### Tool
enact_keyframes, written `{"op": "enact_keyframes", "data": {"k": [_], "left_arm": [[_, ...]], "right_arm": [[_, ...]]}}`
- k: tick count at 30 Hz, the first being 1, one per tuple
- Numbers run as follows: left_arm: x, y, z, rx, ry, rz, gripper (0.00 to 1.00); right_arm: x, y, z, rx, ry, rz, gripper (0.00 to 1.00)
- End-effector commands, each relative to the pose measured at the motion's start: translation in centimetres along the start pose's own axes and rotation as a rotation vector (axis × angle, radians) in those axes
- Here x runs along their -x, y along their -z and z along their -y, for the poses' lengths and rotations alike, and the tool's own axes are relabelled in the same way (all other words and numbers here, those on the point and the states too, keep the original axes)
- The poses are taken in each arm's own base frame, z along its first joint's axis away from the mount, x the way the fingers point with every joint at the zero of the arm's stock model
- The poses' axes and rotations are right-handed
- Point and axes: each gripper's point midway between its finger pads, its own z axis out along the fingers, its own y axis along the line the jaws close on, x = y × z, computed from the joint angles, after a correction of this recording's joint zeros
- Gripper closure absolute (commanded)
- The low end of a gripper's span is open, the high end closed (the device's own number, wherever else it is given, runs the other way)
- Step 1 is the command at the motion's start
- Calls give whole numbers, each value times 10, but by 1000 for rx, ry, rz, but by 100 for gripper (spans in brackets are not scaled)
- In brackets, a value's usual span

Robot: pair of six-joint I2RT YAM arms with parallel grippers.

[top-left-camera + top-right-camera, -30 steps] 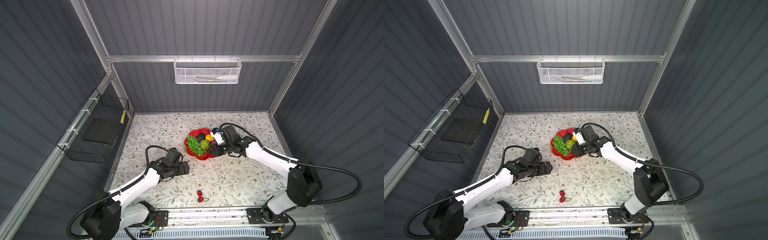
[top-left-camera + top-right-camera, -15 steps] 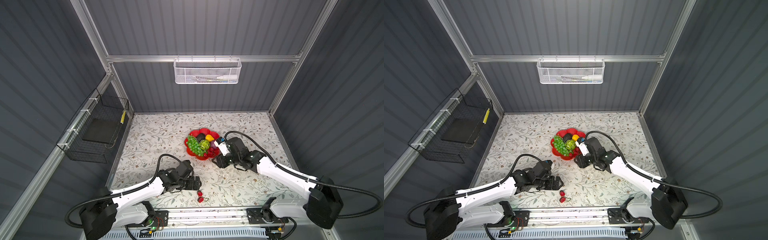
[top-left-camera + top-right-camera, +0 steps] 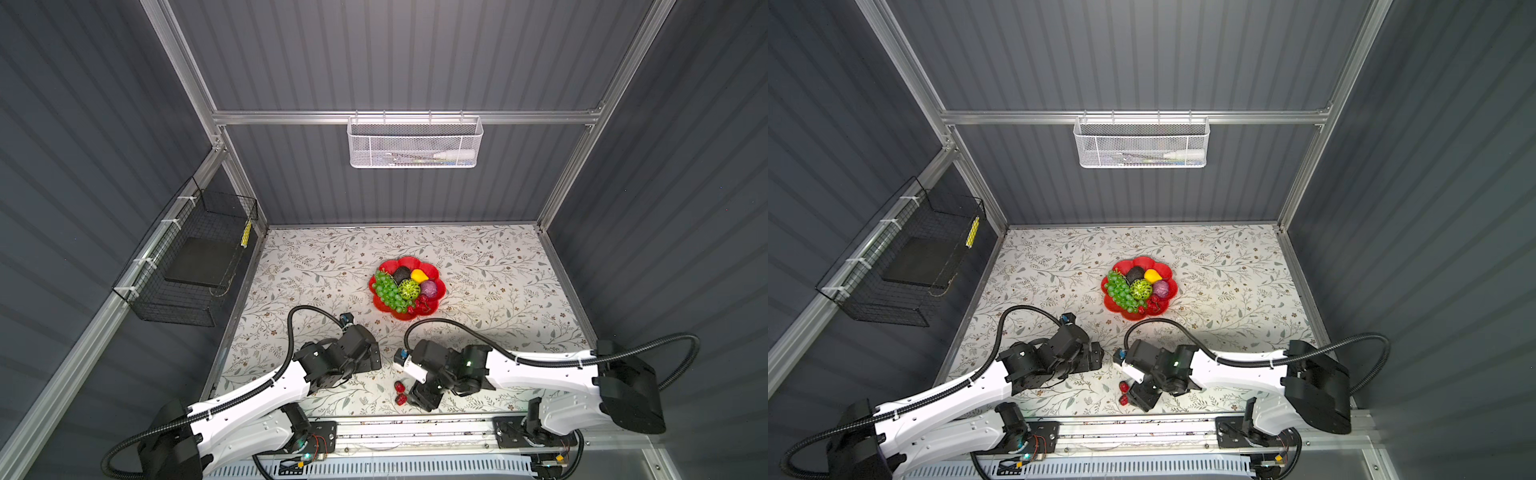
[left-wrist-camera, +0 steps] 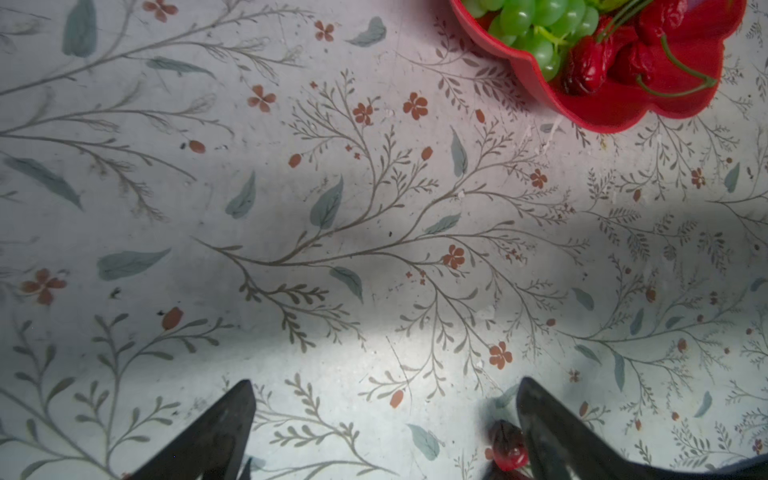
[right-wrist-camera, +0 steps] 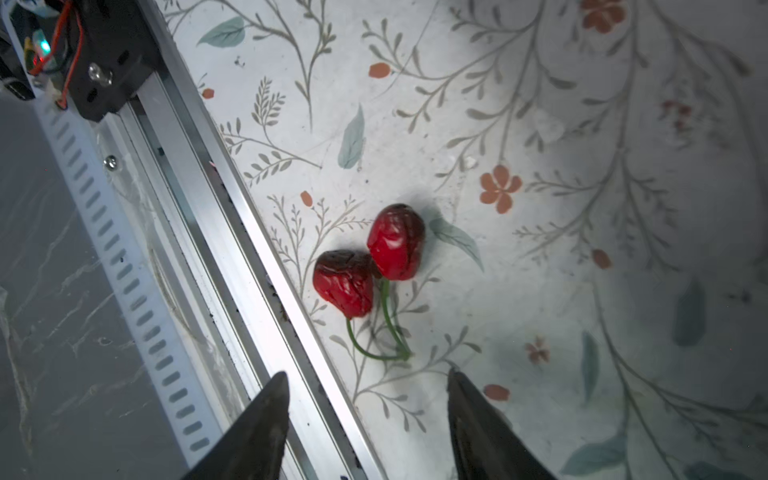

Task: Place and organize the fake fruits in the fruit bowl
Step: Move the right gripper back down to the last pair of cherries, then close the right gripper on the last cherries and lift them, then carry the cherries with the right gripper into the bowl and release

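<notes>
- Right pincer [image 5: 365,378], a second ago at the fruit bowl [image 3: 405,315], now hangs open just beside the loose cherries [image 5: 370,259] on the bench [image 3: 498,266] near its front rail [image 5: 232,232].
- Left pincer [image 4: 384,386] stands wide open, empty, closer to those cherries than before.

This is a robot lab test cell. Grey ribbed walls [image 3: 374,54] set in an aluminium frame [image 3: 399,117] enclose a floral-print table [image 3: 324,266]. A left arm [image 3: 257,390] and a right arm [image 3: 540,365] stand on a rail [image 3: 415,424] with exposed wiring [image 3: 318,442]. A white basket [image 3: 413,143] and a black basket [image 3: 187,266] hang on the walls.
</notes>
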Motion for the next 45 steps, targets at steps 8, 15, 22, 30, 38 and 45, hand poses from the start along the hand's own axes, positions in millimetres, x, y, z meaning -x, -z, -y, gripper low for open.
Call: {"op": "enact_keyframes", "data": {"k": [8, 15, 22, 30, 38, 45], "left_arm": [[5, 11, -15, 48, 37, 40, 1], [4, 2, -8, 41, 30, 25, 1], [7, 1, -4, 43, 16, 25, 1], [10, 5, -5, 50, 21, 34, 0], [10, 3, -5, 62, 16, 32, 0], [12, 3, -6, 64, 8, 41, 0]], "right_arm": [[-6, -23, 6, -113, 120, -102, 41], [-8, -35, 12, -137, 124, -121, 50], [-5, -38, 14, -151, 118, -112, 64], [-2, -33, 17, -166, 95, -91, 84], [26, 0, 19, -62, -10, 47, 95], [43, 42, 41, -46, -94, 146, 96]]}}
